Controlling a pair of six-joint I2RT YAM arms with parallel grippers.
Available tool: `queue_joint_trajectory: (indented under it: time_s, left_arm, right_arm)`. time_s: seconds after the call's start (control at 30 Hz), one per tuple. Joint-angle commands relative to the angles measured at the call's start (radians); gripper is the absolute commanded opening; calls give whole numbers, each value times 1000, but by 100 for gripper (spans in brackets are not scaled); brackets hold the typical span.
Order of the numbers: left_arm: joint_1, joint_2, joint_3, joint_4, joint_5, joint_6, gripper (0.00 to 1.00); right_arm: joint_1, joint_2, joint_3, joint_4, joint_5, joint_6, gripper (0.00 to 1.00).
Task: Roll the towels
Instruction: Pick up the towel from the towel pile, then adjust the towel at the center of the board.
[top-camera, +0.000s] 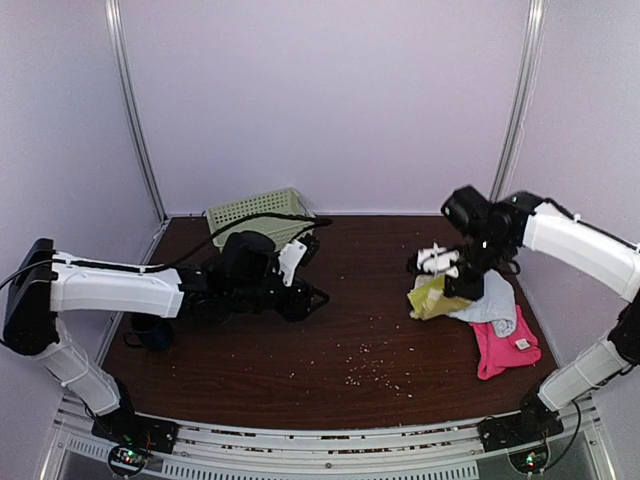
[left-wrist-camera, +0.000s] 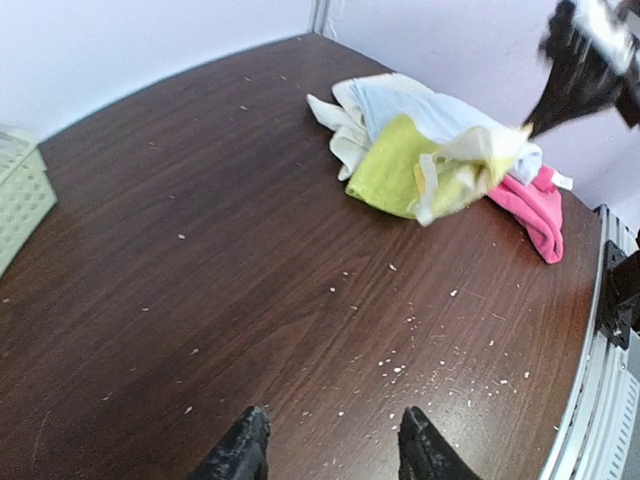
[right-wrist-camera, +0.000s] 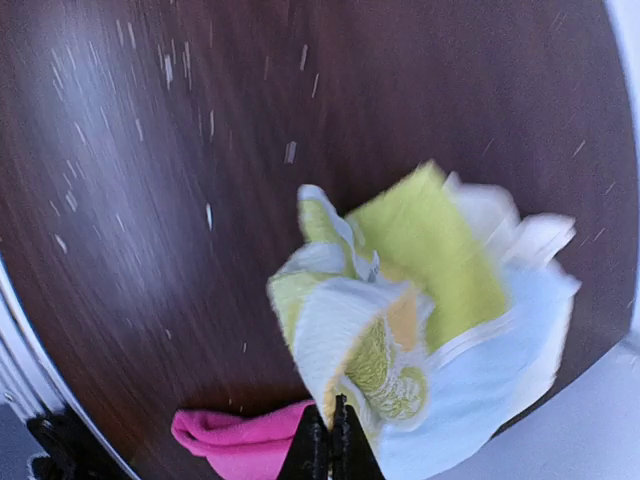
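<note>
The towels lie heaped at the right of the table. The lime-green towel with its pale lemon print is uppermost. The light blue towel, a cream-white one and the hot pink one lie under and beside it. My right gripper is shut on an edge of the lime-green towel, and that edge is raised off the heap. My left gripper hangs open over bare wood near the table's middle, well left of the heap.
A pale green plastic basket stands at the back left, behind my left arm. A small dark object lies under the left arm. White crumbs are scattered over the front middle of the wood. Walls close in both sides.
</note>
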Motion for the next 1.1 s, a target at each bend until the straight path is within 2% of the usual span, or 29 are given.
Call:
queue_joint_trajectory:
  time_s: [0.0, 0.1, 0.17, 0.3, 0.33, 0.37, 0.47, 0.5, 0.63, 0.77, 0.8, 0.87, 0.97, 1.07]
  left_arm:
    - [12, -186, -125, 27, -209, -23, 49]
    - [39, -275, -155, -15, -299, -26, 49]
    - [53, -323, -143, -63, -371, -15, 50]
    - [67, -405, -127, -118, -470, 0, 54]
    - [69, -419, -130, -117, -478, 4, 54]
    - [70, -428, -133, -118, -486, 6, 54]
    - [71, -442, -155, -112, -504, -7, 53]
    - [71, -445, -169, -105, -502, -14, 53]
    - [73, -420, -227, -52, -382, 10, 47]
    - [72, -292, -181, -124, -242, 71, 28]
    - [71, -261, -174, -136, -207, 89, 27]
    - [71, -210, -168, -139, -121, 114, 27]
    - [64, -135, -156, -136, -3, 143, 34]
    - [33, -66, -123, -170, 76, 193, 36]
  right_arm:
    - [23, 58, 493, -87, -424, 3, 0]
    - [42, 174, 798, -157, -683, 18, 0]
    - [51, 225, 934, -153, -806, 48, 0]
    - [67, 284, 1114, -169, -929, 59, 0]
    - [56, 279, 1103, -122, -923, 98, 0]
    - [32, 260, 1042, -1, -907, 207, 0]
    - [-104, 201, 670, 467, -917, 543, 0]
    - [-134, 213, 604, 520, -928, 591, 0]
    - [-168, 269, 527, 546, -777, 706, 0]
    - [-226, 250, 342, 611, -620, 821, 0]
    - [-239, 252, 307, 606, -588, 833, 0]
    - [-260, 265, 257, 585, -562, 826, 0]
    - [-301, 290, 207, 562, -550, 805, 0]
    - [-335, 303, 177, 557, -545, 780, 0]
